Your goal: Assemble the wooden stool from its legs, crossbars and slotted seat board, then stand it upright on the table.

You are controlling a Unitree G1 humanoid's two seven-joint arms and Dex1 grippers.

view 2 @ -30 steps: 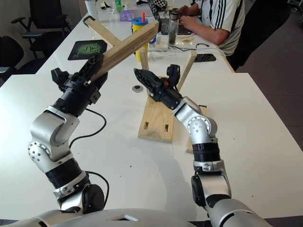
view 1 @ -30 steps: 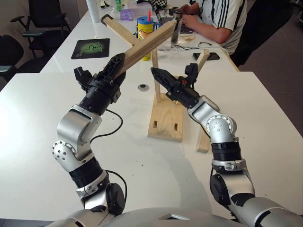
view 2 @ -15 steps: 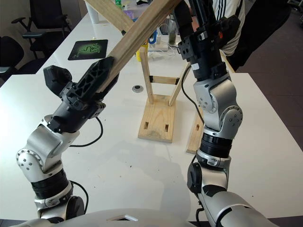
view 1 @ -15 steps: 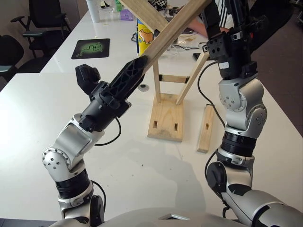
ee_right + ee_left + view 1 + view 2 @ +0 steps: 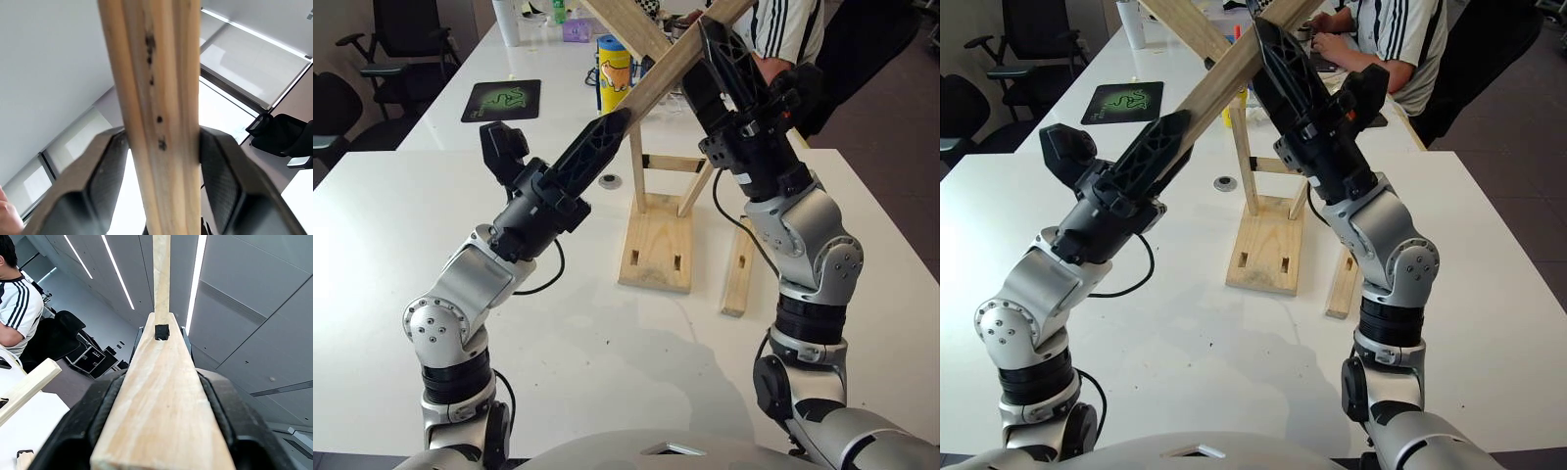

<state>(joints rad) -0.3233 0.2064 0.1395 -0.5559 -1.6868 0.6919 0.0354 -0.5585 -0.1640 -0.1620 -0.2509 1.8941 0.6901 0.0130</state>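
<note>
My left gripper is shut on the lower end of a wooden leg frame, held high and slanting up to the right; a second bar crosses it near the top. My right gripper is raised beside that crossing, its fingers closed on the frame's wood. In the left wrist view the leg runs out between the jaws. Below, the slotted seat board lies flat on the table with two legs and a crossbar standing in it.
A loose wooden bar lies right of the seat board. A small round cap sits behind the board. On the far table stand a blue and yellow cup and a black mat. A cable trails under my left arm.
My right arm rose from beside the standing legs and its gripper tipped over onto the raised frame. The left arm lifted the frame higher and steeper.
</note>
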